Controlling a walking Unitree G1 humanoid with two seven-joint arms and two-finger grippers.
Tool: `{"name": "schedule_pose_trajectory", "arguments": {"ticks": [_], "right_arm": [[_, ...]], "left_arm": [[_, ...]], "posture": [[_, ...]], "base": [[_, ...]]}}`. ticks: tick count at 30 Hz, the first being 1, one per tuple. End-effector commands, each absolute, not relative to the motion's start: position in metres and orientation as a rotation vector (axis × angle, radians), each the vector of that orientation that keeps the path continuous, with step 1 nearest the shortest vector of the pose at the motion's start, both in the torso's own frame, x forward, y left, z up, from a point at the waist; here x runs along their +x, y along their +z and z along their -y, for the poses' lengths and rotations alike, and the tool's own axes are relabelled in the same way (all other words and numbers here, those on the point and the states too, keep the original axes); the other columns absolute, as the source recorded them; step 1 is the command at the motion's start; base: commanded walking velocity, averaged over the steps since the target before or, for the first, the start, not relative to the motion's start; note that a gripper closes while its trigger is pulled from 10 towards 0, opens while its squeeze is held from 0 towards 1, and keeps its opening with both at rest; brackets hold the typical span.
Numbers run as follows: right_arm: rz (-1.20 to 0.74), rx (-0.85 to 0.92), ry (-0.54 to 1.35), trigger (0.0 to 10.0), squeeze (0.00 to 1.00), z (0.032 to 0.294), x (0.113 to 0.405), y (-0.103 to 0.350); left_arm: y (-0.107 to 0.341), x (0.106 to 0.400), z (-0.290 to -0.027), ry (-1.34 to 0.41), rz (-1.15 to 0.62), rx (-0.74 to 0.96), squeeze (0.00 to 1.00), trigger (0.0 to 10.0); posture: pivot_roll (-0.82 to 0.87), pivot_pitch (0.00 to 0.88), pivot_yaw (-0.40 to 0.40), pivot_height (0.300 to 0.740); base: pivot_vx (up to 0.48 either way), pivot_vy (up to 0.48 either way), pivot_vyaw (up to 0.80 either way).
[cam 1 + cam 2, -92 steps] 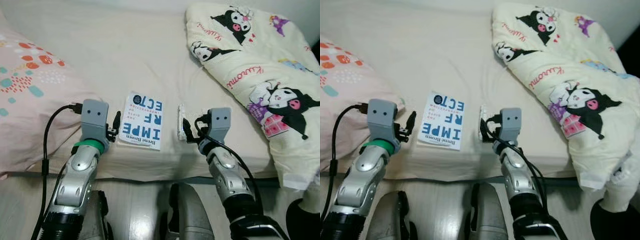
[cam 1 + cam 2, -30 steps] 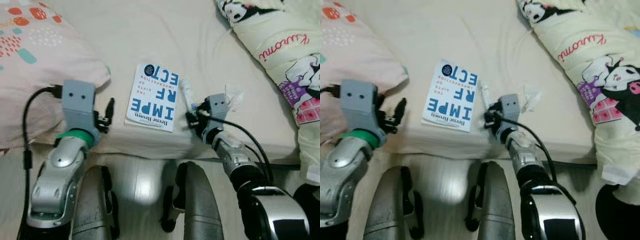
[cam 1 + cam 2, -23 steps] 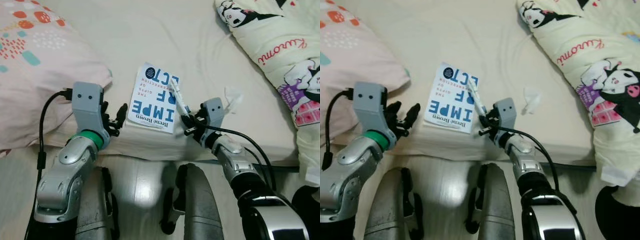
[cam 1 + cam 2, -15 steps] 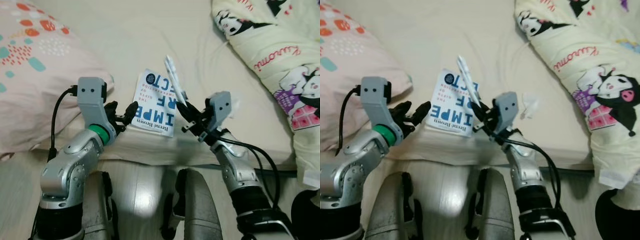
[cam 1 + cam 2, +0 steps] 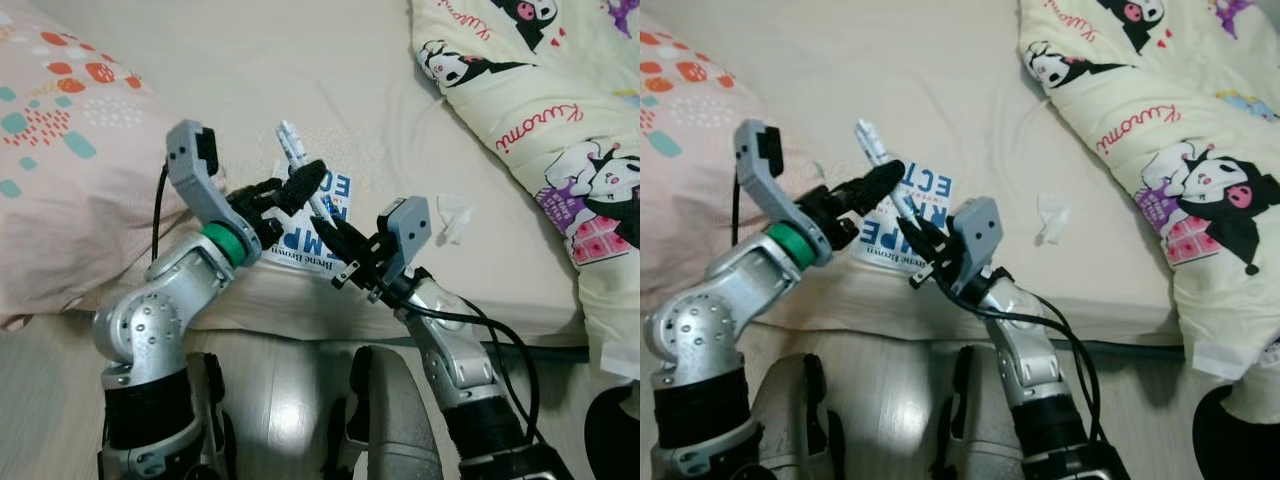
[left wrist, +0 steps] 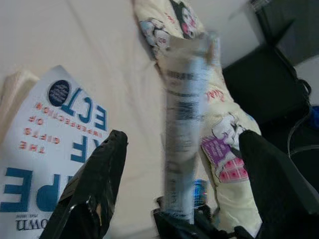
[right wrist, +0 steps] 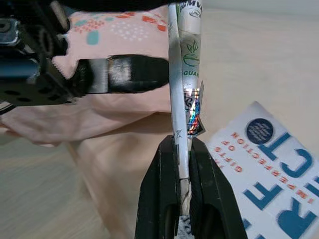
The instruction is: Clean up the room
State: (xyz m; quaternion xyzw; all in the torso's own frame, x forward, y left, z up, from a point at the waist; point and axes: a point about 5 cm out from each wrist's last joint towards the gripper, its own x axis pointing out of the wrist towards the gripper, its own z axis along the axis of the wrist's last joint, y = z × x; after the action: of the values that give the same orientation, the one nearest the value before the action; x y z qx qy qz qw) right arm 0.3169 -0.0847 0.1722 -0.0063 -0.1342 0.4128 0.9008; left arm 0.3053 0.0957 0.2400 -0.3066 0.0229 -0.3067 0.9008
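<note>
Centre frame, above the book (image 5: 322, 222) on the bed (image 5: 300, 90): right end effector (image 7: 182, 164) pinches the tube (image 7: 185, 64) base tight. Left end effector (image 6: 182, 184), wide open, straddles it. Handover imo: left shd close firmly mid-tube before right lets go.

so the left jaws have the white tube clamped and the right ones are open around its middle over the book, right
Sides are swapped. The right gripper is shut on the white tube, as the right wrist view shows. The left gripper is open around its middle, over the book.

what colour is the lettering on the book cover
Blue, with smaller orange words, on the white book; clearest in the right wrist view.
</note>
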Motion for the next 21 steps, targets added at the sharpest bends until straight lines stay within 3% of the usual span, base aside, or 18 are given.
{"name": "schedule_pose_trajectory", "arguments": {"ticks": [1, 6, 7, 8, 9, 10, 21], "right_arm": [[0.255, -0.012, 0.893, 10.0, 0.00, 0.080, 0.312, 0.167], [0.260, -0.019, 0.964, 10.0, 0.00, 0.073, 0.307, 0.172], [0.256, -0.022, 0.986, 10.0, 0.00, 0.071, 0.305, 0.172], [0.256, -0.022, 0.986, 10.0, 0.00, 0.071, 0.305, 0.172], [0.252, -0.027, 0.996, 10.0, 0.00, 0.070, 0.304, 0.172], [0.243, -0.031, 0.998, 10.0, 0.00, 0.071, 0.304, 0.170], [0.199, -0.034, 0.944, 10.0, 0.00, 0.081, 0.305, 0.163]], "left_arm": [[0.240, 0.300, -0.090, -0.665, -0.039, -0.583, 0.00, 10.0], [0.234, 0.303, -0.088, -0.592, -0.034, -0.463, 0.00, 10.0], [0.232, 0.304, -0.088, -0.568, -0.034, -0.439, 0.00, 6.9], [0.232, 0.304, -0.088, -0.568, -0.034, -0.439, 0.00, 6.9], [0.231, 0.306, -0.088, -0.537, -0.034, -0.432, 0.00, 1.3], [0.230, 0.308, -0.090, -0.503, -0.038, -0.433, 0.00, 0.0], [0.226, 0.314, -0.105, -0.418, -0.060, -0.452, 0.00, 0.0]], "posture": [[-0.04, 0.182, -0.013, 0.592], [-0.04, 0.185, -0.026, 0.592], [-0.04, 0.184, -0.029, 0.592], [-0.04, 0.184, -0.029, 0.592], [-0.04, 0.186, -0.032, 0.592], [-0.04, 0.187, -0.038, 0.592], [-0.04, 0.191, -0.039, 0.592]], "base": [[0.000, 0.000, 0.00], [0.000, 0.000, 0.00], [0.000, 0.000, 0.00], [0.000, 0.000, 0.00], [0.000, 0.000, 0.00], [0.000, 0.000, 0.00], [0.000, 0.000, 0.00]]}}
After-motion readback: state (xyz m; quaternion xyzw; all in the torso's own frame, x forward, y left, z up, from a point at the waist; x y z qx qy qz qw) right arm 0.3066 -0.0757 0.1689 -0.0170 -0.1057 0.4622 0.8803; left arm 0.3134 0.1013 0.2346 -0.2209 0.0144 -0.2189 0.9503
